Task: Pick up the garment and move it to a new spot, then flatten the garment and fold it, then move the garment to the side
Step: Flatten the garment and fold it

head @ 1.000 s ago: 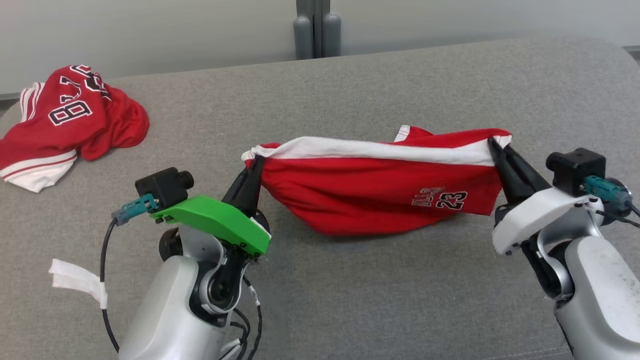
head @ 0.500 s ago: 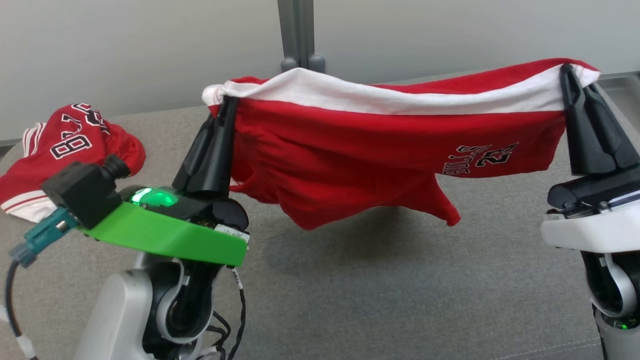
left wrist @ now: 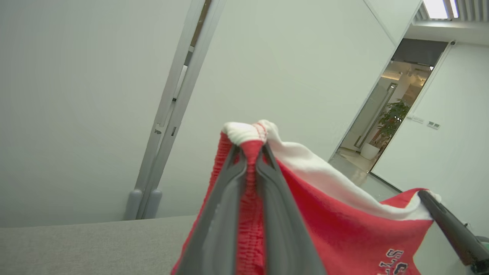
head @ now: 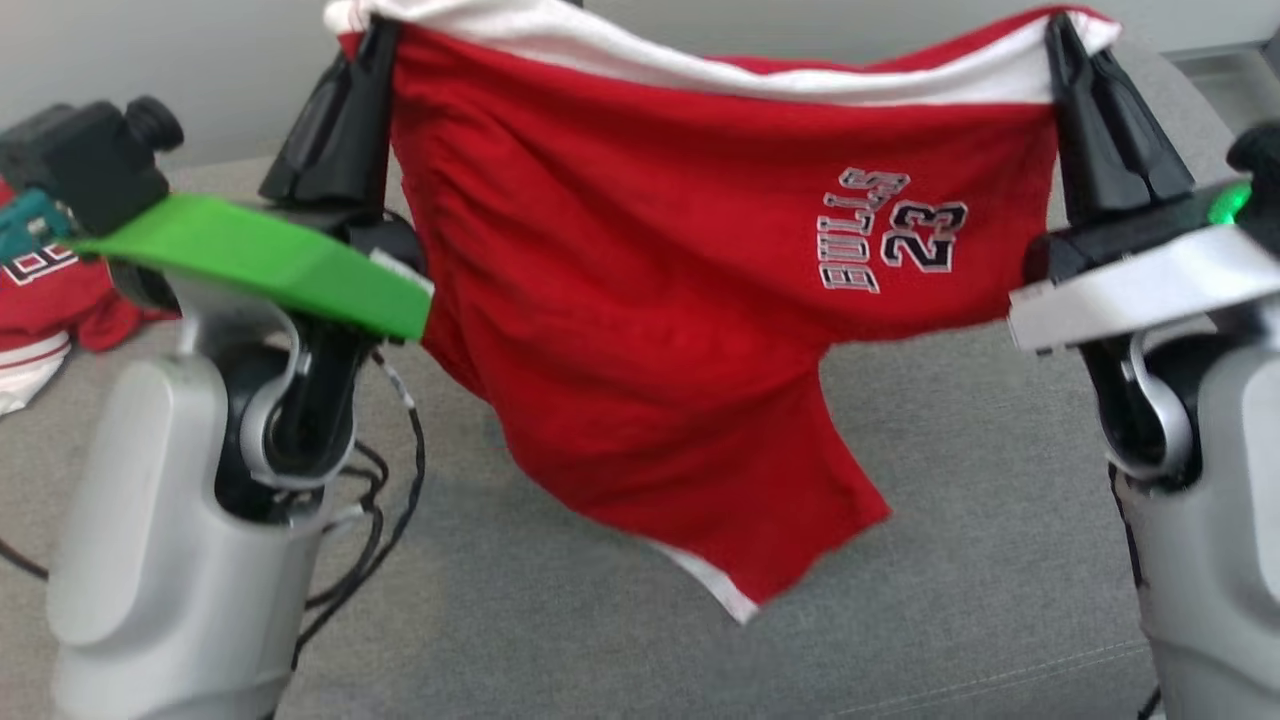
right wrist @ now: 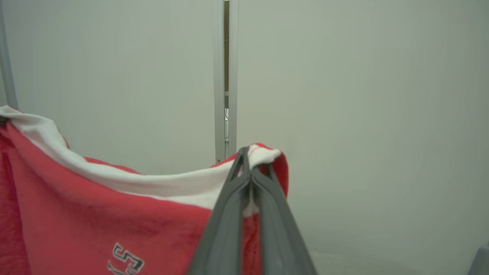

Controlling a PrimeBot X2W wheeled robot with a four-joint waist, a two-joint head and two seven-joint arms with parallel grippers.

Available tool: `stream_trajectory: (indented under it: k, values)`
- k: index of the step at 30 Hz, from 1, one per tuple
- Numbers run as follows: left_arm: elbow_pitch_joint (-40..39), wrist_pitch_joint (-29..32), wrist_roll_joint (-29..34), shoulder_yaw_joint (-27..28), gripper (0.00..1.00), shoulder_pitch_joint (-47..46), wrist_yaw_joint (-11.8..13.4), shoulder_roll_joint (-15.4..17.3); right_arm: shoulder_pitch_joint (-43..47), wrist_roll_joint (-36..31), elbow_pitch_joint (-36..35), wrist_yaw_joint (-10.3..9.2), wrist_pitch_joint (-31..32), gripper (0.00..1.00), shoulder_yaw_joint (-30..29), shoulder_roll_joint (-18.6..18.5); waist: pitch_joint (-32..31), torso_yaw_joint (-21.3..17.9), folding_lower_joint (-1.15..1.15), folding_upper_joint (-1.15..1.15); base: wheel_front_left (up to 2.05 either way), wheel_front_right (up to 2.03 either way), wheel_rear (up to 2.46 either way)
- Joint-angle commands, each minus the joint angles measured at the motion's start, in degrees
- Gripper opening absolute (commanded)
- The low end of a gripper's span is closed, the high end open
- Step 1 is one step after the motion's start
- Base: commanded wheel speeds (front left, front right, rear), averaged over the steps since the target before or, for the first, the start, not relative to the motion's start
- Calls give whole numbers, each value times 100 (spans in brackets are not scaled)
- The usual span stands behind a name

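Red garment [head: 640, 300] held spread above the grey desk [head: 980, 520], white side stripe uppermost, long axis run from 9 to 3 o'clock, one leg hung toward 6 o'clock, left gripper [head: 372, 45] clamped on one waistband corner, right gripper [head: 1062, 45] clamped on a leg hem corner.

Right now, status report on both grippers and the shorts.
Both shut on the shorts: left gripper at the waistband, right gripper at a leg hem. The shorts hang spread between them. A second garment lies far left, out of the way.
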Motion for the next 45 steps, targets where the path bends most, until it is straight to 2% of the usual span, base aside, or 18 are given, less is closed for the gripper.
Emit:
stream_trajectory:
  k: [1,7,11,14,21,26,36,41,45]
  values:
    - [209,-58,51,40,0,-404,-54,-32,-446,-57,265,-4,-160,0,55,2,569,-165,0,0,0,0,0]
    - [1509,-686,338,241,0,-2198,-317,-236,-2532,-426,1855,-5,-1080,0,-34,232,1132,-299,0,0,0,0,0]
    - [2128,-1099,347,297,0,-2692,-538,-340,-3141,-508,2555,-5,-1560,0,13,373,1401,-331,0,0,0,0,0]
    - [2452,-1334,326,222,0,-2438,-734,-396,-2997,-466,2868,-5,-1835,0,215,449,1532,-311,0,0,0,0,0]
    - [3041,-2108,301,28,0,-1099,-1126,-470,-1747,-280,3296,-6,-2140,0,382,487,1511,-259,0,0,0,0,0]
    - [2863,-2413,356,-114,0,-122,-1282,-493,-755,-70,2885,-5,-2162,0,179,499,1267,-239,0,0,0,0,0]
    - [1454,-2512,727,-173,0,1822,-1331,-655,1367,-34,1263,-5,-2162,0,-131,547,277,-178,0,0,0,0,0]
    - [829,-2508,711,-289,0,2750,-1213,-717,2247,-114,587,-6,-2072,0,-229,565,-90,-132,0,0,0,0,0]
    - [589,-2488,520,-322,0,3297,-992,-754,2652,-92,334,-6,-1699,0,-291,575,-90,-62,0,0,0,0,0]
